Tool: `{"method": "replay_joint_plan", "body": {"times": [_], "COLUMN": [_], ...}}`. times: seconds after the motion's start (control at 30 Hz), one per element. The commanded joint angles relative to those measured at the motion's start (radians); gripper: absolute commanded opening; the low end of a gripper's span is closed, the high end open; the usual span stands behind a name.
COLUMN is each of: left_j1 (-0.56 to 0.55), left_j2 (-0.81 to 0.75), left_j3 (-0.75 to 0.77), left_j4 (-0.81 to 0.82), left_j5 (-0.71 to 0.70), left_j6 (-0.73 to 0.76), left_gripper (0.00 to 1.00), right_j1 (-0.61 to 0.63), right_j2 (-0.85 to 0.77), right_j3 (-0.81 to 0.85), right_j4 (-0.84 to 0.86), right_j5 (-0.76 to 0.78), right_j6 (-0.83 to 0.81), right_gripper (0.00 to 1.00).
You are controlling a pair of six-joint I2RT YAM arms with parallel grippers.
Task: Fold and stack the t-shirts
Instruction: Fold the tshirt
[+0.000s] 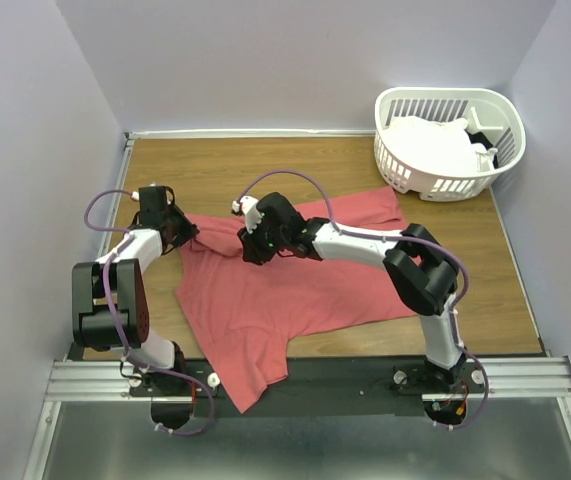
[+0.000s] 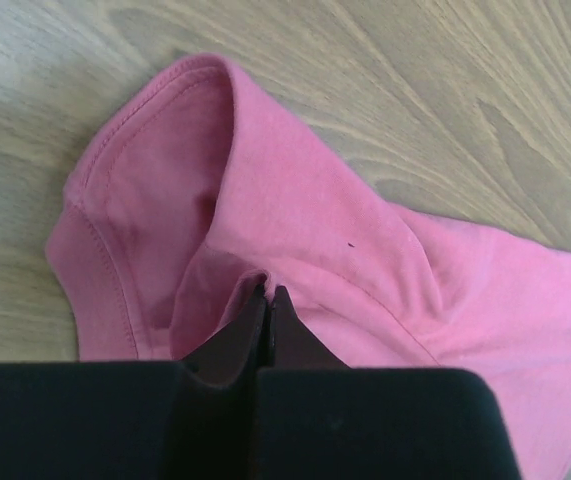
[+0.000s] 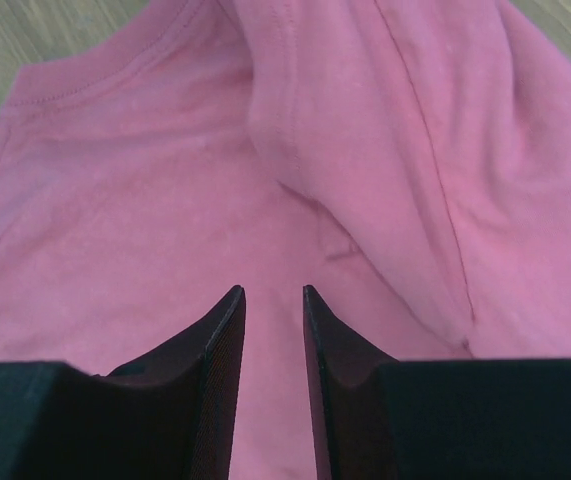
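A coral-red t-shirt (image 1: 295,290) lies spread and rumpled on the wooden table, one sleeve hanging over the near edge. My left gripper (image 1: 187,233) is at the shirt's left sleeve. In the left wrist view the gripper (image 2: 267,292) is shut on a pinch of the sleeve fabric (image 2: 295,220), with the sleeve opening lifted ahead of it. My right gripper (image 1: 249,251) hovers over the upper middle of the shirt. The right wrist view shows this gripper (image 3: 273,292) open, with flat fabric (image 3: 165,200) under the gap and a raised fold just ahead. White t-shirts (image 1: 430,145) lie bunched in the basket.
A white slatted laundry basket (image 1: 397,165) stands at the back right corner of the table. Grey walls close in the back and both sides. Bare wood (image 1: 265,165) shows behind the shirt and at the right (image 1: 495,290).
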Motion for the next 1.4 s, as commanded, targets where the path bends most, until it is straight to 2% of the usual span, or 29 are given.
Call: {"method": "replay_joint_plan", "body": {"times": [0.0,0.2,0.63,0.83,0.97,1.23,1.37], "left_j1": [-0.002,-0.002,-0.002,-0.002,0.0,-0.002,-0.002], "left_j2": [0.017,0.03,0.028,0.025,0.019,-0.052,-0.151], "left_j3": [0.035,0.047,0.043,0.037,0.041,0.04,-0.012], "left_j4": [0.021,0.021,0.021,0.021,0.015,-0.039,-0.062], "left_j5": [-0.01,-0.032,-0.03,-0.03,-0.043,-0.081,-0.095], "left_j6": [0.045,0.067,0.067,0.07,0.07,0.056,0.035], "left_gripper": [0.0,0.0,0.0,0.0,0.0,0.0,0.0], "right_j1": [0.015,0.017,0.023,0.029,0.029,0.029,0.028], "right_j2": [0.081,0.173,0.232,0.243,0.216,0.075,0.004], "right_j3": [0.075,0.141,0.161,0.16,0.147,0.089,0.035], "right_j4": [0.004,0.002,0.001,0.002,0.001,-0.013,-0.034], "right_j5": [0.021,0.05,0.135,0.161,0.161,0.167,0.145], "right_j6": [-0.058,-0.07,-0.09,-0.093,-0.093,-0.096,-0.083], "right_gripper": [0.38,0.4,0.4,0.24,0.08,0.03,0.03]}}
